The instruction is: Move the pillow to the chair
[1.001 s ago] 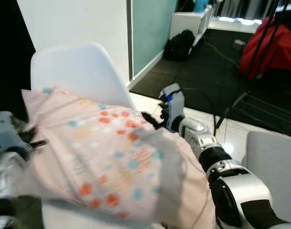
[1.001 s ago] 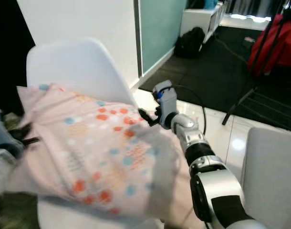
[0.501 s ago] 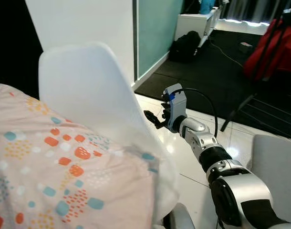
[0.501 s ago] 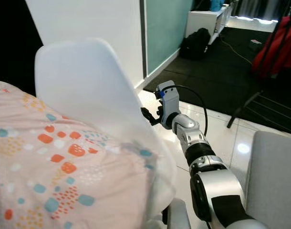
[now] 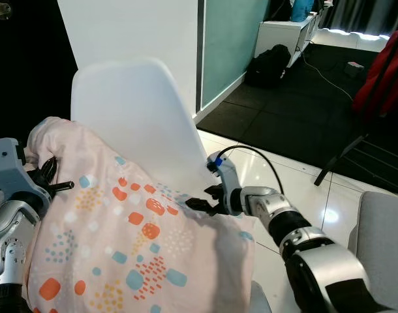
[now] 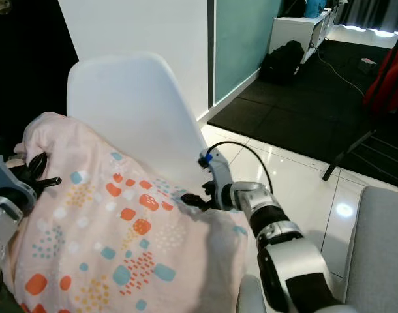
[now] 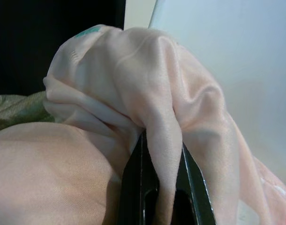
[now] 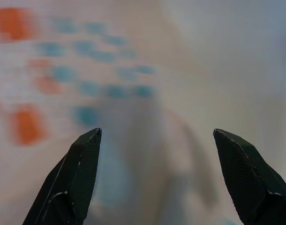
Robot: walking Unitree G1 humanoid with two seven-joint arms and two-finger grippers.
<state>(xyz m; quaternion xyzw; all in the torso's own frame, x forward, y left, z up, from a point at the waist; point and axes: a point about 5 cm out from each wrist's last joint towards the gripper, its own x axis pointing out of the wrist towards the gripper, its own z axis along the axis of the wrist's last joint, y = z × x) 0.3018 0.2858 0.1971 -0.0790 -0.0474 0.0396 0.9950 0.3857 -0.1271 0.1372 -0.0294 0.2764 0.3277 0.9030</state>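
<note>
Now we see pillow (image 5: pixel 121 235) lying against white chair (image 5: pixel 137 117) back, near edge toward camera | left gripper (image 5: pixel 45 179) clenched on pillow's upper corner, cloth pinched between fingers (image 7: pixel 133 187) | right gripper (image 5: pixel 196 205) released, fingers (image 8: pixel 77 173) spread, at pillow's far edge | black bag (image 5: pixel 271 62) on floor (image 5: pixel 297 176) beyond

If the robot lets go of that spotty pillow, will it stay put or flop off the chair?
The pillow is probably soft and floppy: its corner bunches where the left gripper pinches it. It drapes against the white chair, so it may slump rather than roll.
</note>
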